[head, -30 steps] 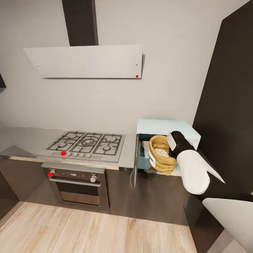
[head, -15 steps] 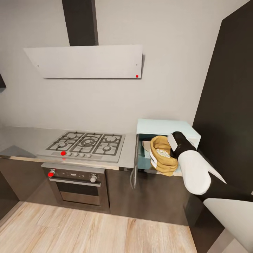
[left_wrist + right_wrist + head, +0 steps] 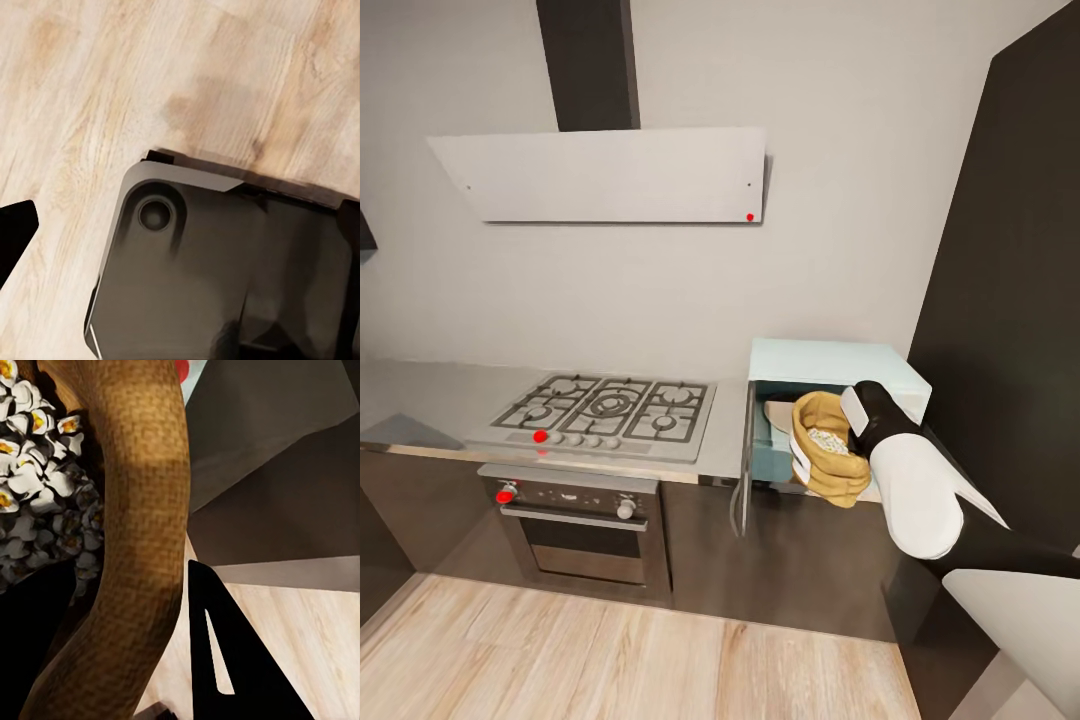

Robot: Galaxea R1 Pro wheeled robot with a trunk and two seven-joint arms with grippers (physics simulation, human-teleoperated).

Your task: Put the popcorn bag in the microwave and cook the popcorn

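Note:
The pale mint-blue microwave [image 3: 830, 362] stands on the countertop [image 3: 420, 395] with its door [image 3: 743, 470] swung open to the left. At its open front, partly inside the cavity, hangs the golden-tan popcorn bag [image 3: 822, 472] with a white band. White popcorn [image 3: 826, 438] fills its mouth. My right gripper [image 3: 852, 432] is shut on the bag's rim from the right. In the right wrist view the bag's woven rim [image 3: 142, 510] runs between the dark fingers [image 3: 225, 660], with popcorn [image 3: 37, 472] beside it. A dark tip of my left gripper [image 3: 13, 232] hangs over the wooden floor.
A gas hob [image 3: 605, 410] and a steel oven [image 3: 580, 520] sit left of the microwave, under a white slanted hood [image 3: 610, 175]. A tall dark cabinet [image 3: 1010, 300] stands close on the right. A pale plate [image 3: 775, 412] lies inside the microwave. My dark base [image 3: 225, 277] is below the left arm.
The right gripper has carried the popcorn bag slightly to the right at the microwave's opening. The door and the camera have not moved.

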